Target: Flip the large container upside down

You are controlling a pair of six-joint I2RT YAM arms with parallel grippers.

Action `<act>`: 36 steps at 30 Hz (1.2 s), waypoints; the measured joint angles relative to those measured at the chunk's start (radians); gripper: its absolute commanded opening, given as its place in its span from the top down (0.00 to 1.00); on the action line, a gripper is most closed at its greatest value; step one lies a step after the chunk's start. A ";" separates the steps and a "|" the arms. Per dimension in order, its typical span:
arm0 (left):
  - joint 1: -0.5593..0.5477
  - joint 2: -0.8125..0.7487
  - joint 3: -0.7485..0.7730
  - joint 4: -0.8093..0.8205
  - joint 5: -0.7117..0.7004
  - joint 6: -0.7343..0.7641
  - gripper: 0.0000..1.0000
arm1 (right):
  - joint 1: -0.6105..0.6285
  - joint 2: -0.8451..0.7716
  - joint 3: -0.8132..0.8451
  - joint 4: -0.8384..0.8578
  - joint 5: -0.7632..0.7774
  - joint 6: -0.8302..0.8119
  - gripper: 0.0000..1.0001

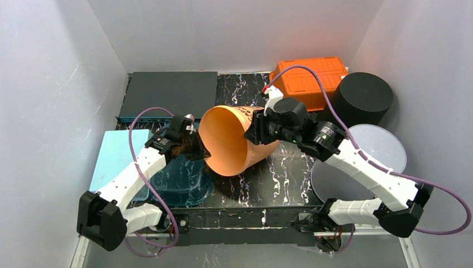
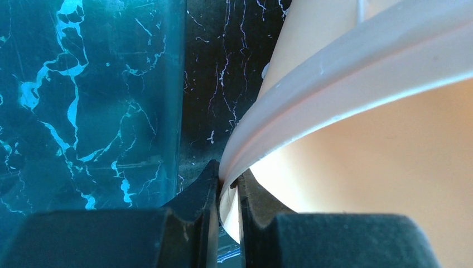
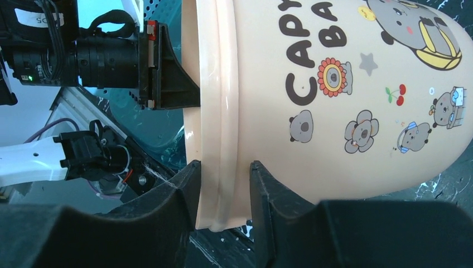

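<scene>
The large container point(image 1: 228, 139) is a peach-orange bucket with cartoon prints. It lies tilted on its side above the black marbled table point(image 1: 279, 178), with its mouth facing the near left. My left gripper point(image 1: 199, 152) is shut on the near-left part of the rim. In the left wrist view the thin rim point(image 2: 312, 95) is pinched between the fingers of this gripper point(image 2: 228, 187). My right gripper point(image 1: 254, 131) straddles the rim on the far right side. In the right wrist view its two fingers stand open around the rim band point(image 3: 220, 139), one inside and one on the printed side point(image 3: 334, 111).
An orange crate point(image 1: 309, 78) and a black cylinder point(image 1: 362, 97) stand at the back right. A grey round disc point(image 1: 362, 162) lies at the right, a dark flat tray point(image 1: 167, 94) at the back left. A pale blue board point(image 1: 114, 159) and a teal translucent lid point(image 1: 178, 178) lie under the left arm.
</scene>
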 measured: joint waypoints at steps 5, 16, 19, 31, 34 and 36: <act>-0.002 0.001 0.000 -0.001 -0.005 -0.002 0.99 | 0.000 0.001 0.010 0.004 -0.024 -0.012 0.82; -0.006 0.001 0.000 -0.009 -0.010 -0.011 0.84 | -0.004 0.004 0.013 -0.006 -0.042 -0.027 0.99; -0.010 0.002 0.000 -0.016 -0.009 -0.009 0.77 | -0.003 0.002 0.013 -0.010 -0.039 -0.050 0.99; -0.039 -0.016 0.001 -0.061 0.024 0.020 0.45 | 0.010 -0.019 -0.067 -0.026 -0.060 -0.224 0.99; -0.039 -0.043 0.001 -0.077 0.022 0.024 0.41 | 0.010 -0.028 -0.097 -0.041 -0.061 -0.259 0.99; -0.039 -0.070 0.000 -0.090 0.023 0.024 0.40 | 0.010 -0.034 -0.114 -0.050 -0.057 -0.278 0.99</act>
